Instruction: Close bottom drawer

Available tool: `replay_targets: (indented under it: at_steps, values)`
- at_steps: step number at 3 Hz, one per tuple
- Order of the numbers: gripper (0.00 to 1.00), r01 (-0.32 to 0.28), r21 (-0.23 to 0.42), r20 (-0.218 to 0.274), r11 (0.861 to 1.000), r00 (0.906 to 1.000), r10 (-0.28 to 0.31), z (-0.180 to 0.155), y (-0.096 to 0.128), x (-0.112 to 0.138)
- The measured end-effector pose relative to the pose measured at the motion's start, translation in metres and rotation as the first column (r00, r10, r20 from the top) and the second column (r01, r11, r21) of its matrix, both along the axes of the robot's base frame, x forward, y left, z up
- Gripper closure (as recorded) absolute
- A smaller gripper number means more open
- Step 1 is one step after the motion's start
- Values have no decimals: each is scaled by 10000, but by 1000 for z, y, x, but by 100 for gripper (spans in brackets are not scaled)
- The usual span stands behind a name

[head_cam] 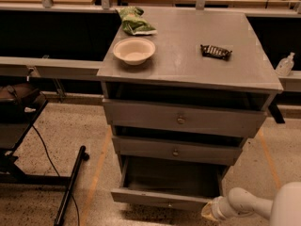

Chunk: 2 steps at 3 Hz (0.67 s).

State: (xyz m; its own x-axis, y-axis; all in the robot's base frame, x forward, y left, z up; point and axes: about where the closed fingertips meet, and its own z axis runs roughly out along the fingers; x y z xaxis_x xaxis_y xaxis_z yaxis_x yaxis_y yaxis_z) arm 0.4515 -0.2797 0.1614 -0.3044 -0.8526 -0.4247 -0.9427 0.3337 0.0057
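Note:
The bottom drawer (pixel 160 199) of the grey cabinet is pulled out, and its dark inside looks empty. Its slim front panel faces the camera low in the frame, with a small knob near the centre. The middle drawer (pixel 175 151) and the top drawer (pixel 181 119) stand slightly out above it. My white arm comes in from the bottom right. The gripper (pixel 208 211) sits at the right end of the bottom drawer's front panel, close to or touching it.
On the cabinet top (pixel 188 60) are a white bowl (pixel 134 50), a green bag (pixel 134 21) and a dark snack bar (pixel 216 52). A black stand and cable (pixel 70 185) lie on the floor at left. A sanitiser bottle (pixel 285 64) stands at right.

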Motion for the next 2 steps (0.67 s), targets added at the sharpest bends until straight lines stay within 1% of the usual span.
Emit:
replay_targets:
  at_steps: [1,2]
  values:
    - [100,83,158,272,9998,9996,-87,10,20,31]
    - [100,84,159,272,9998,9996,-89,10,19,29]
